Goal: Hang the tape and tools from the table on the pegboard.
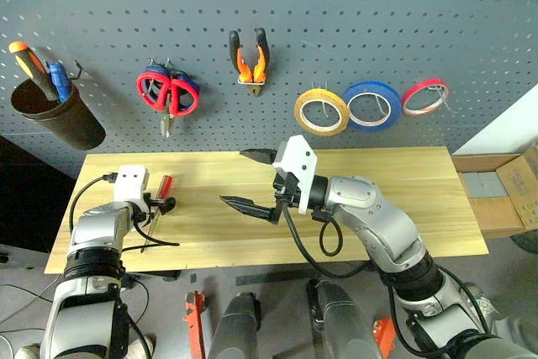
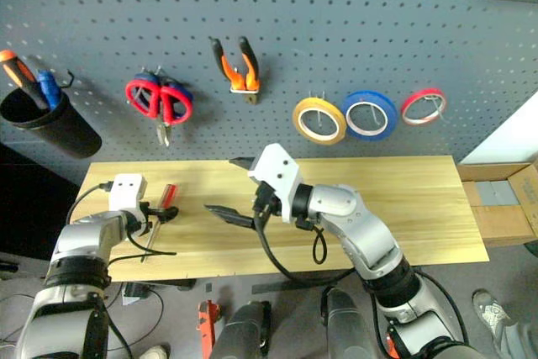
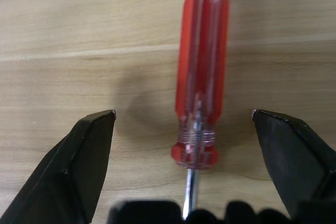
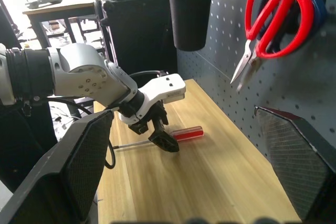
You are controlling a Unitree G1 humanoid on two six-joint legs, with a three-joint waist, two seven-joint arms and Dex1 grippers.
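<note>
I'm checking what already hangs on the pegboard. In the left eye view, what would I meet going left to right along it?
Black cup → red scissors → pliers → yellow tape → blue tape → red tape.

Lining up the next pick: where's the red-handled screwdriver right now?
The red-handled screwdriver lies flat on the table near its left end, between the open fingers of the left hand.
</note>
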